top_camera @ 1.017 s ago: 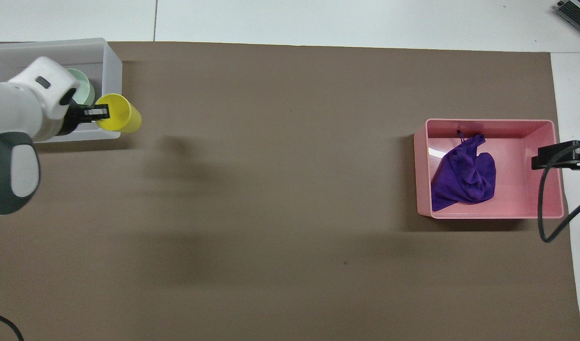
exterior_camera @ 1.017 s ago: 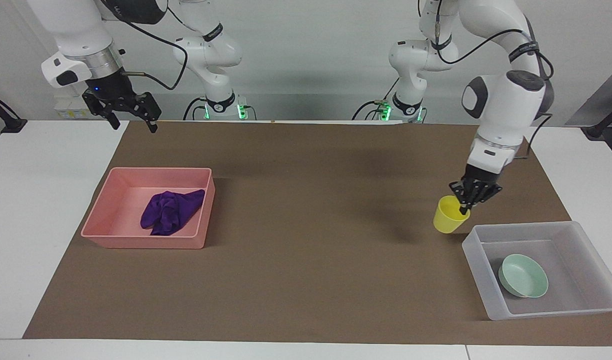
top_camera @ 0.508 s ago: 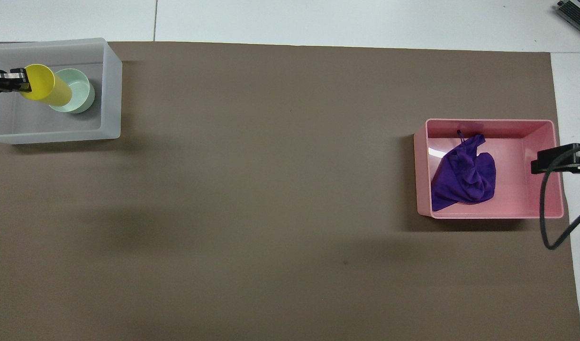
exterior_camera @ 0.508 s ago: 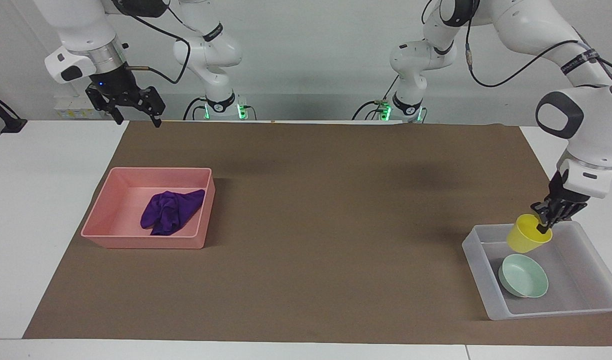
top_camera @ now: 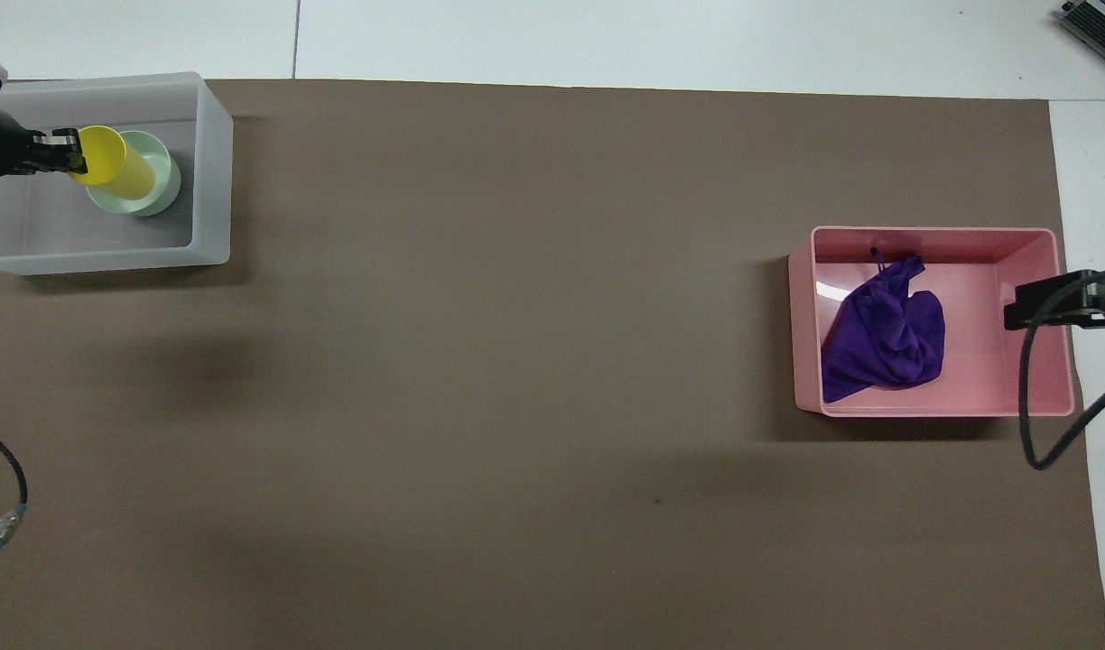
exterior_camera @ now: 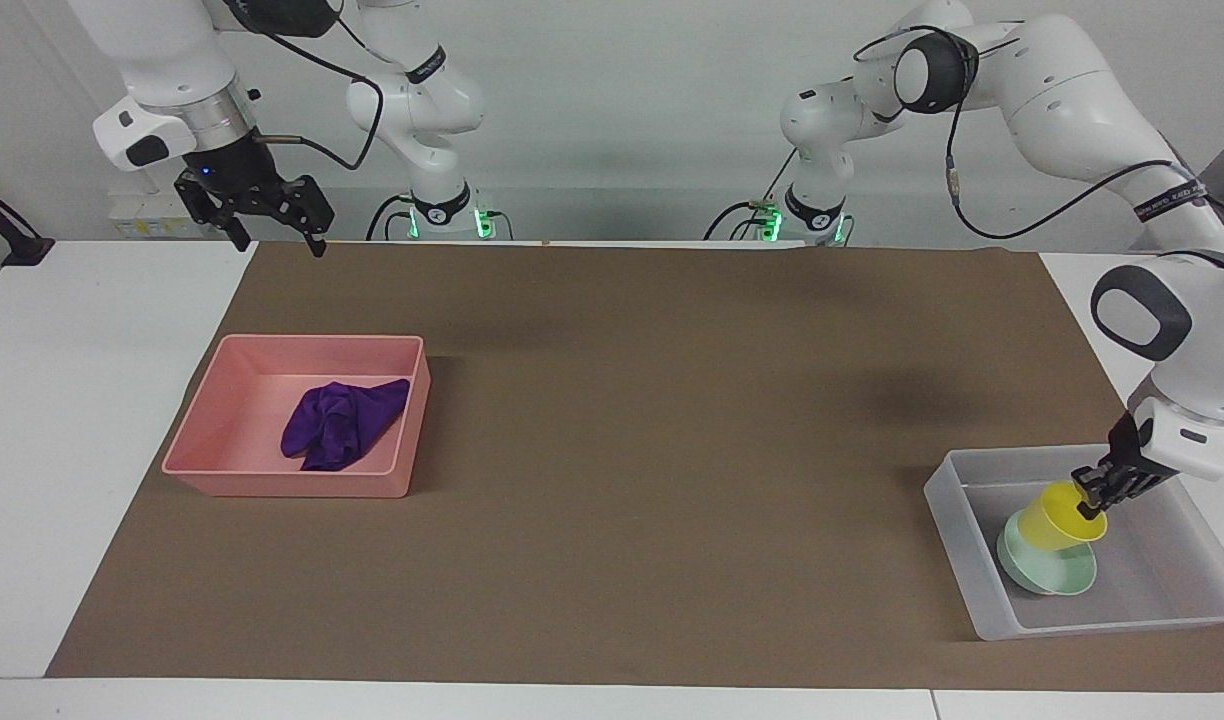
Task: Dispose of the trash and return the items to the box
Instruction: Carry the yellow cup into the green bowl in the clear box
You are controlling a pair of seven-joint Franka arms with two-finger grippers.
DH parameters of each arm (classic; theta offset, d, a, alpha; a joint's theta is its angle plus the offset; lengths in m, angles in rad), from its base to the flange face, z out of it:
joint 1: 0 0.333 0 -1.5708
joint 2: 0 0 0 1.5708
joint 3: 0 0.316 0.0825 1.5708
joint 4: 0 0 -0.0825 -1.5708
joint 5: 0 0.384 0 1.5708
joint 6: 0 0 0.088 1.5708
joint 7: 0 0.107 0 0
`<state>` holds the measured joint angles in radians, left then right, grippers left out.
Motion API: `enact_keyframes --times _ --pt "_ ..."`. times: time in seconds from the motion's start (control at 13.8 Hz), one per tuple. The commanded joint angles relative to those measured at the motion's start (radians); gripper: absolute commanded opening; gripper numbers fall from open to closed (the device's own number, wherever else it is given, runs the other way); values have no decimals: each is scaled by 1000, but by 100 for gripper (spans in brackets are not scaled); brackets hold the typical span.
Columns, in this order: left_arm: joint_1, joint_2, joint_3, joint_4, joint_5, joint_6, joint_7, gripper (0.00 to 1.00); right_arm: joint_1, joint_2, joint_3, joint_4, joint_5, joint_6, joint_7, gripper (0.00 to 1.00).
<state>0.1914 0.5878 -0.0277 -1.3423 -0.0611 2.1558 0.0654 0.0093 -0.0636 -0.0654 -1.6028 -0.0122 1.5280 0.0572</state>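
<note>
The left gripper (exterior_camera: 1090,497) is down inside the box (exterior_camera: 957,520) at the left arm's end of the tabletop (exterior_camera: 12,420), its jaws narrow and pinched on the rim of the cup (exterior_camera: 1050,520). The cup hangs tilted below the jaws, its mouth turned up toward them and its base lowered onto the bowl (exterior_camera: 1057,574); whether the base actually touches the bowl cannot be told. In the overhead view the same gripper (top_camera: 68,152) enters from the edge of the frame, with the cup (top_camera: 115,164) lying across the bowl (top_camera: 160,181) and covering much of it, both within the box (top_camera: 211,162). The bowl sits on the box floor, directly beneath the jaws' load. The right gripper (exterior_camera: 270,215) waits up in the air over the edge of the brown mat (exterior_camera: 612,450) at the right arm's end, its jaws spread wide and holding nothing; from overhead only its dark tip (top_camera: 1053,302) shows, over the wall of the pink bin (top_camera: 1058,361). That bin (exterior_camera: 212,440) lies well below and apart from those jaws, and the rag (exterior_camera: 340,424) lies crumpled inside it (top_camera: 882,338). No readable writing or label shows on the box, bin, cup or bowl; small markings on the arm bands are too small to read.
</note>
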Motion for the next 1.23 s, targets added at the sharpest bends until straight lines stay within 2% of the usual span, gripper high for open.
enact_keyframes --times 0.0,0.22,0.29,0.36,0.44,0.51,0.58,0.73,1.02,1.16 --pt "26 10 -9 -62 -22 96 36 0 0 -7 3 -6 11 -12 21 100" --pt "17 6 -9 -97 -32 130 34 0 0 -7 3 -9 11 -12 21 100" --pt "16 6 -9 -97 -31 125 36 8 0 -7 3 -9 11 -12 21 100" --pt "16 4 -11 -91 -29 113 36 31 1 -7 3 -9 11 -12 21 100" --pt "14 4 -11 -83 -25 96 36 76 3 -9 3 -11 11 -12 23 100" --pt "13 1 -11 -83 -20 88 43 100 12 -9 3 -11 11 -12 24 100" --pt "10 -5 -11 -84 -23 87 72 100 14 -9 3 -11 11 -12 26 100" --pt "-9 -64 -8 -119 -29 82 138 100 14 -9 3 -11 11 -12 24 100" --pt "-85 -257 -3 -286 -5 78 134 100 14 -9 3 -11 11 -12 26 100" --pt "-124 -356 -5 -346 27 8 131 100 15 -10 4 -14 8 -8 35 100"
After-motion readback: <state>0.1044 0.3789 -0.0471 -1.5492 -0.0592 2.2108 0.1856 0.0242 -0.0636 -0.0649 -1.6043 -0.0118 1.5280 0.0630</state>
